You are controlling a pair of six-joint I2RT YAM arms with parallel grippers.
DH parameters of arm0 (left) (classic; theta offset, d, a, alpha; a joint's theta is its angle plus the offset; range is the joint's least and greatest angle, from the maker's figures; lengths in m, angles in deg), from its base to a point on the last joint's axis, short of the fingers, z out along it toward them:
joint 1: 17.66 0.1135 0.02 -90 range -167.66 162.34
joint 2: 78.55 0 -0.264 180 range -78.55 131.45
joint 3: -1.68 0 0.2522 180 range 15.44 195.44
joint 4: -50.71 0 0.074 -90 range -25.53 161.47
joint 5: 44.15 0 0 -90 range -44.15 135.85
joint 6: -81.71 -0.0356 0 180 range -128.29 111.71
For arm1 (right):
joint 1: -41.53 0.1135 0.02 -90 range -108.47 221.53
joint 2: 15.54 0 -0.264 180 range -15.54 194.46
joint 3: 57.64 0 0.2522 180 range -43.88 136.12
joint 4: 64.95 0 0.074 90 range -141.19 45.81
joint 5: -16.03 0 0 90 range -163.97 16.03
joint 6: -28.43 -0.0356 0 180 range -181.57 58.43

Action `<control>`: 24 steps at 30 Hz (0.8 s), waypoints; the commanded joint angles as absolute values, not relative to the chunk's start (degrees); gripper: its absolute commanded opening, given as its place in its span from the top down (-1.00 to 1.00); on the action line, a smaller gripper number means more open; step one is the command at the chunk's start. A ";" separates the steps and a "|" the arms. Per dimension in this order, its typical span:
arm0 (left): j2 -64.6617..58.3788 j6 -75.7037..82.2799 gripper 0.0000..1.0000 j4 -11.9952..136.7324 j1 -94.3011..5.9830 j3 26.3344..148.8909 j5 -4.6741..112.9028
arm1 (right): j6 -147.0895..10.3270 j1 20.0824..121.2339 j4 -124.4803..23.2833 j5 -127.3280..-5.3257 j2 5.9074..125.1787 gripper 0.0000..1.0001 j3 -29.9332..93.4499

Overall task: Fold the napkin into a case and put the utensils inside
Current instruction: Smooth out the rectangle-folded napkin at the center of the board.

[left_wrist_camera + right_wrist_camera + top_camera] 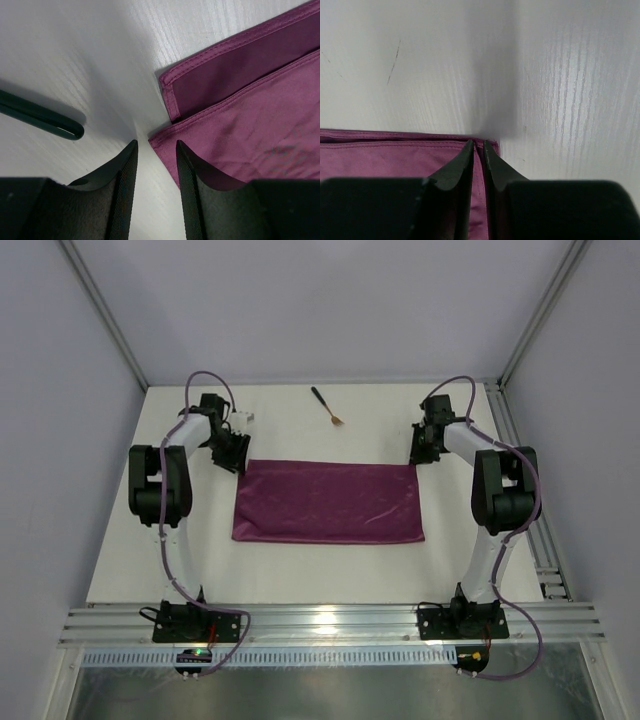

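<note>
On the table (320, 580), one napkin (328, 502), one fork (327, 407)

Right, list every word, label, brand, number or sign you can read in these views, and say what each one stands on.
None: no readable text in any view.
The napkin is plain cloth with no tag showing, the utensil beyond it shows no marking, and the table is bare white. Any lettering on the arm bases is too small to read.
</note>
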State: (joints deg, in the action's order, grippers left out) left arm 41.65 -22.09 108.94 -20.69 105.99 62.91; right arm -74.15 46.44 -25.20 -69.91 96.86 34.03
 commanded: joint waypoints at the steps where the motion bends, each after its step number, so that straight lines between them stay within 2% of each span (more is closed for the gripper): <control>1: 40.46 -21.82 0.22 109.12 -21.00 106.77 62.99 | -73.08 46.54 -25.00 -68.69 97.75 0.67 36.02; 15: 40.20 -22.35 0.26 109.03 -21.44 103.16 65.10 | -72.56 46.80 -24.56 -70.01 97.23 0.57 34.44; 24: 38.52 -22.97 0.72 108.77 -21.53 101.67 65.36 | -71.68 47.33 -23.42 -72.47 92.48 0.56 33.56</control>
